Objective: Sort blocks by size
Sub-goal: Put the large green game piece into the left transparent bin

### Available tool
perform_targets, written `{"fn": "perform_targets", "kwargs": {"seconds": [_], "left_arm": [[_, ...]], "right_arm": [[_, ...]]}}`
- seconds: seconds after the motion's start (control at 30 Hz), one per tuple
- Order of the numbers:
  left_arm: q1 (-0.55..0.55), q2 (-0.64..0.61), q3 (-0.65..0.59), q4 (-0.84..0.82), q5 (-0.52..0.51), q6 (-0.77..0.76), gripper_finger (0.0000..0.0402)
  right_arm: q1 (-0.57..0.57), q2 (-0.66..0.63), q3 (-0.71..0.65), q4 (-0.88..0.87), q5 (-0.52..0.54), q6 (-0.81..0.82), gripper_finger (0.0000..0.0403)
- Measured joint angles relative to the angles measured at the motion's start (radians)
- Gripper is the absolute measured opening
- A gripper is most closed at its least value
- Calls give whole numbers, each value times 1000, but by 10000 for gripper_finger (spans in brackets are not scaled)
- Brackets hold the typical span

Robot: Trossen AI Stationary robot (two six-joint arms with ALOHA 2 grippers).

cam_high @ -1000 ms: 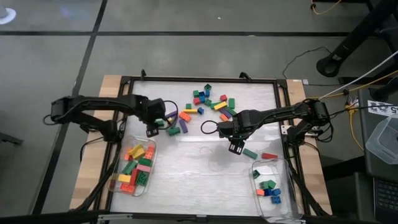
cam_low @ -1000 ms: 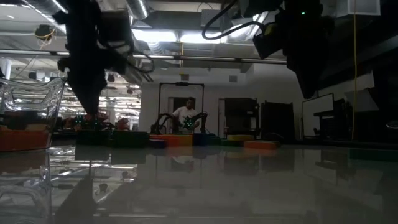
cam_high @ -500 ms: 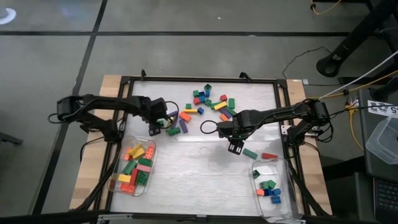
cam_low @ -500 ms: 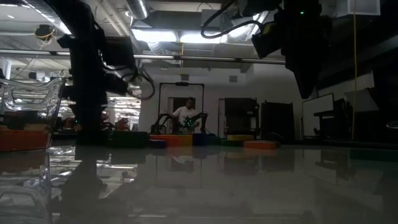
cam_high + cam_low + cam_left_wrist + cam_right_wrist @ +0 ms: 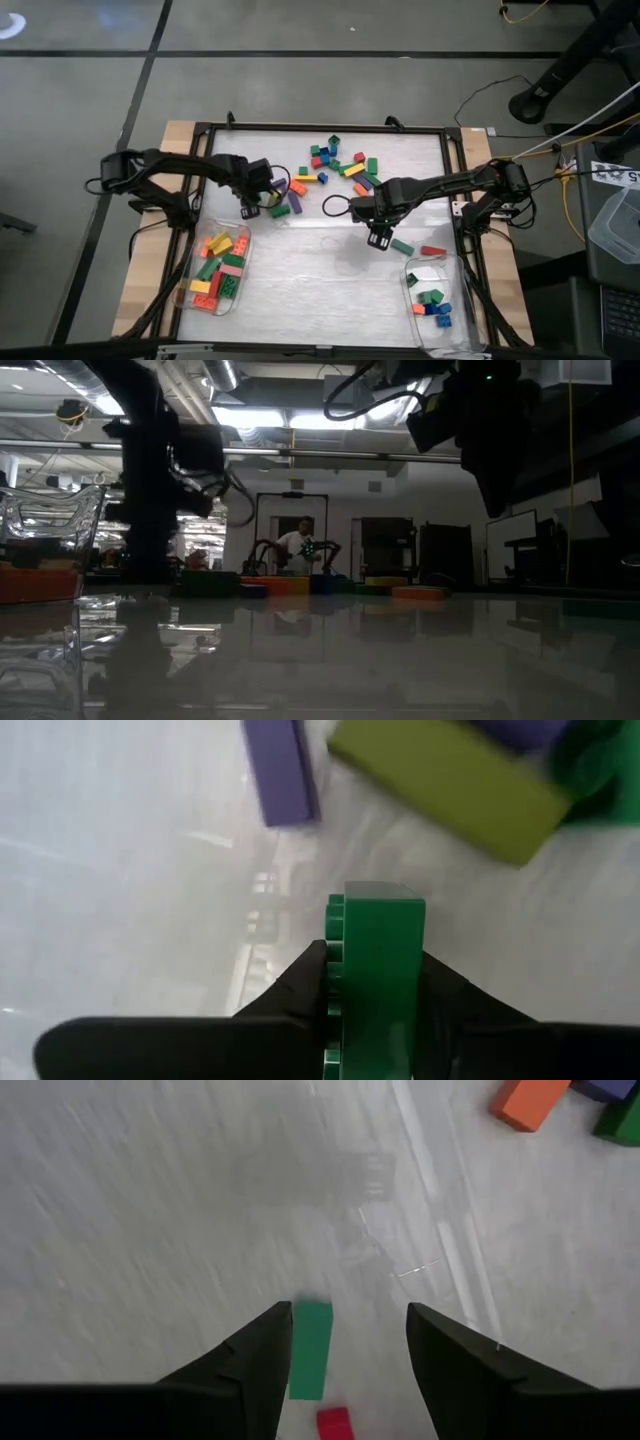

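Note:
Loose blocks (image 5: pixel 335 165) lie in a heap at the far middle of the white table, and the low view shows them as a row (image 5: pixel 290 585). My left gripper (image 5: pixel 256 205) is down at the heap's left end, shut on a green brick (image 5: pixel 375 935). A purple brick (image 5: pixel 280 770) and a yellow-green brick (image 5: pixel 450 780) lie just beyond it. My right gripper (image 5: pixel 379 238) hangs open over the table's right half. Beside it, a green brick (image 5: pixel 310 1348) and a red brick (image 5: pixel 433 250) lie flat. My left gripper pinches the green brick between its two fingers. One finger (image 5: pixel 300 990) is on the studded face (image 5: pixel 336 960) and the other on the opposite face (image 5: pixel 418 970). The fingers come from above, pointing down. I cannot tell whether the brick is off the table.
A clear tub (image 5: pixel 222 268) with several blocks stands at the near left. A second tub (image 5: pixel 435 305) with a few blocks stands at the near right. A black frame (image 5: pixel 320 128) rims the table. Bare table lies in the near middle. A person stands far back in the room (image 5: pixel 300 545).
My left gripper has moved down to the table and a little toward the table's right edge, and it now has the green brick between its fingers.

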Motion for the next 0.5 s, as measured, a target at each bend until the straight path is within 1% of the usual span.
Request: {"fn": "perform_targets", "kwargs": {"seconds": [0.13, 0.23, 0.4, 0.5], "left_arm": [[-7, -36, 102, -133, 6, -22, 73], [-28, -75, 202, -226, 27, -28, 73], [-91, -140, 358, -393, 133, -94, 73], [-155, -184, 403, -473, 220, -178, 73]], "right_arm": [[27, 0, 0, -2, -8, 1, 198], [58, 0, 0, -2, -8, 0, 198], [108, 0, 0, -2, -8, 60, 198], [133, 0, -13, 8, 1, 90, 198]]}}
